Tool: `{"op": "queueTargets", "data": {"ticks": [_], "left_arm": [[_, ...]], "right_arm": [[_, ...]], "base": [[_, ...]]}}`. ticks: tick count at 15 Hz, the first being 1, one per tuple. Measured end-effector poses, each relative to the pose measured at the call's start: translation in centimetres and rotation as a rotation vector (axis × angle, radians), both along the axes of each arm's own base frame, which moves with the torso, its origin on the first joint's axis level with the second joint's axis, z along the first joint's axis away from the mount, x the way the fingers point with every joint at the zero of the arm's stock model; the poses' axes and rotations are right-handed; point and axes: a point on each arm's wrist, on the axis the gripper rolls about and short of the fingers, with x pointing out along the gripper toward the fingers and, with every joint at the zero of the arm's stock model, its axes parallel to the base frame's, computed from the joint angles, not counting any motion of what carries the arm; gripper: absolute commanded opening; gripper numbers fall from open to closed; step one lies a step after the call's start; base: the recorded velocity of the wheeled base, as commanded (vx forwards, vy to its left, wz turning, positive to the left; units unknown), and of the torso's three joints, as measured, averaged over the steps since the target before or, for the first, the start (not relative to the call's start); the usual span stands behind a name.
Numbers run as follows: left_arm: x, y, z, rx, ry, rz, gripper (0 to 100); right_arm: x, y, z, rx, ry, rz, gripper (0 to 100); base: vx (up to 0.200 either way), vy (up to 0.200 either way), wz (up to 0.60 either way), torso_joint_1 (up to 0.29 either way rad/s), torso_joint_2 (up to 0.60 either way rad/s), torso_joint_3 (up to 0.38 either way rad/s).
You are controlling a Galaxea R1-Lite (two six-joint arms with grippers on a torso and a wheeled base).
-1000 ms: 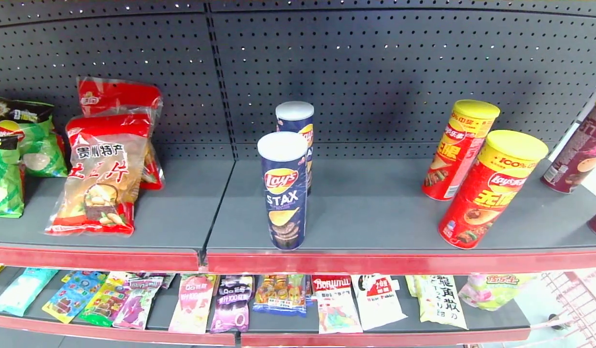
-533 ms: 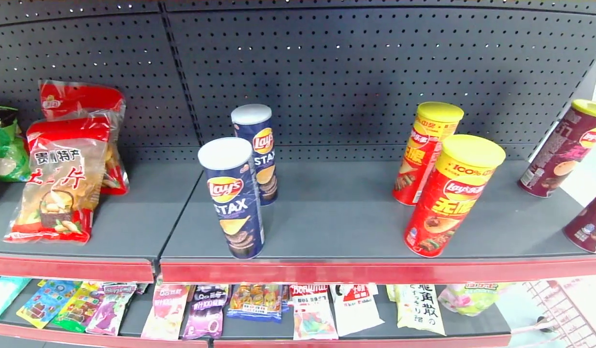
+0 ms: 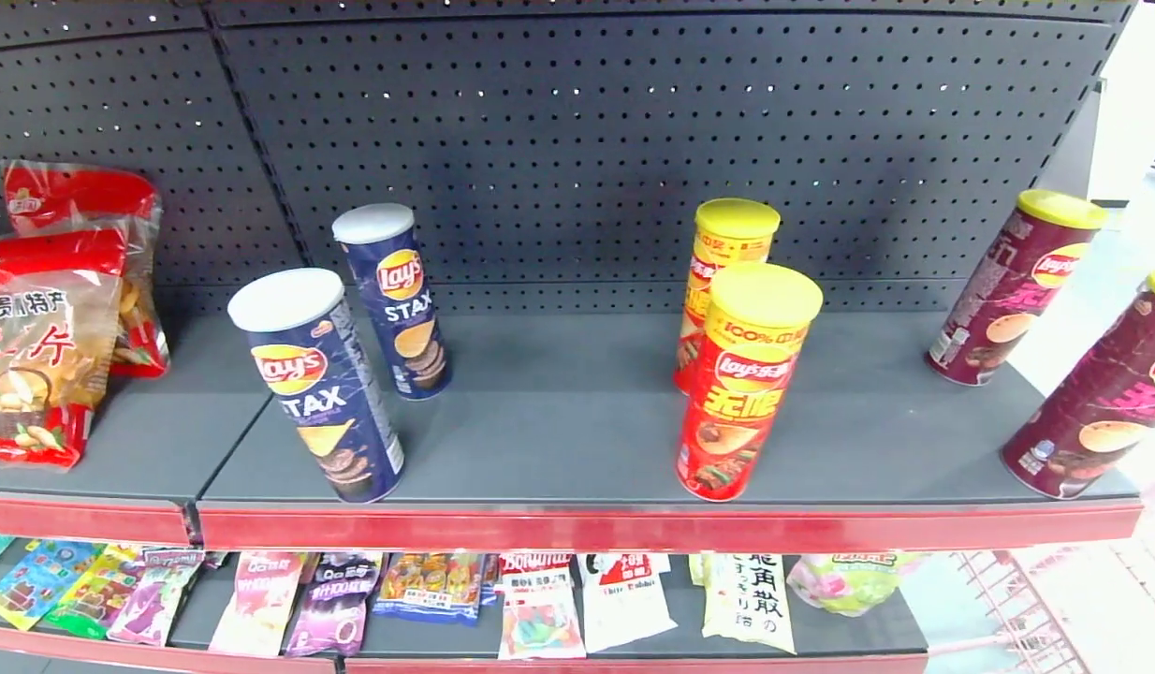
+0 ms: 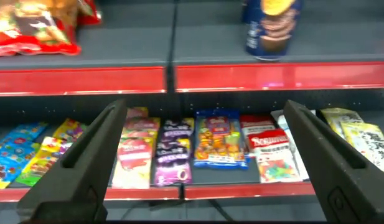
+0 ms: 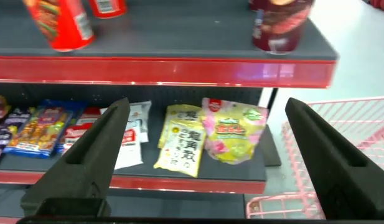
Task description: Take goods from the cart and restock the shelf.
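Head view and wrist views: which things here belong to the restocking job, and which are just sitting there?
Job: grey shelf board with red edge, pink wire cart, open left hand, open right hand.
Just there: two blue cardboard tubes, two red yellow-lidded tubes, two maroon tubes, red snack bags, flat sachets below.

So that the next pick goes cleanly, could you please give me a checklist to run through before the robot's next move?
1. Left gripper open and empty: ok.
2. Right gripper open and empty: ok.
3. Cart in sight on the robot's right: ok.
4. Cart stocked: cannot tell.
5. Bare shelf between blue cans and red cans: ok.
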Motion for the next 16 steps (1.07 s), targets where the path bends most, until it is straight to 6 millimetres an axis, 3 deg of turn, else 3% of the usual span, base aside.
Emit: {"op": "queueTargets", "data": {"ticks": [5, 16], "left_arm": [[0.0, 0.0, 0.0, 0.0, 0.001, 0.0, 100], [0.0, 0.0, 0.0, -0.002, 0.0, 0.0, 100]], "right_arm": [[0.0, 0.0, 0.0, 0.0, 0.0, 0.0, 100], [0.0, -0.04, 0.0, -0.003, -0.001, -0.017, 100]], "base": [[0.0, -0.2, 0.0, 0.001, 0.0, 0.0], [0.0, 0.0, 0.0, 0.0, 0.0, 0.0]]}}
